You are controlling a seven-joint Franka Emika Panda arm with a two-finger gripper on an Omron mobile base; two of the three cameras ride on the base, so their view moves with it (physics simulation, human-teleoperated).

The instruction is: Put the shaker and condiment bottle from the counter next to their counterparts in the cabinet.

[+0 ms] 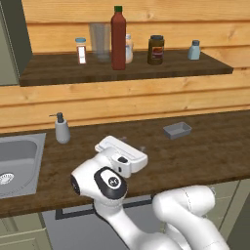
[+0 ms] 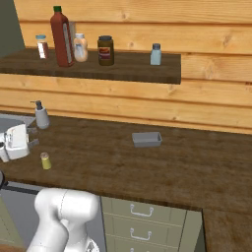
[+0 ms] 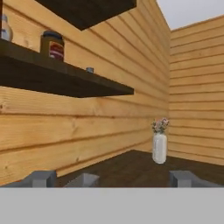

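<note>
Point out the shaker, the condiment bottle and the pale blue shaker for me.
shaker (image 2: 45,161): right base view, yellow-green body, on the counter.
condiment bottle (image 1: 118,41): left base view, red body, on the shelf.
pale blue shaker (image 2: 155,55): right base view, its body.

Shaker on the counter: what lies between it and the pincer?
Nothing. In the right base view the shaker stands on bare counter just right of the pincer, with only dark planks between them.

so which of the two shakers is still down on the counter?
The tiny yellow-green shaker, standing on the counter near the gripper. The pale blue shaker stands on the cabinet shelf.
</note>
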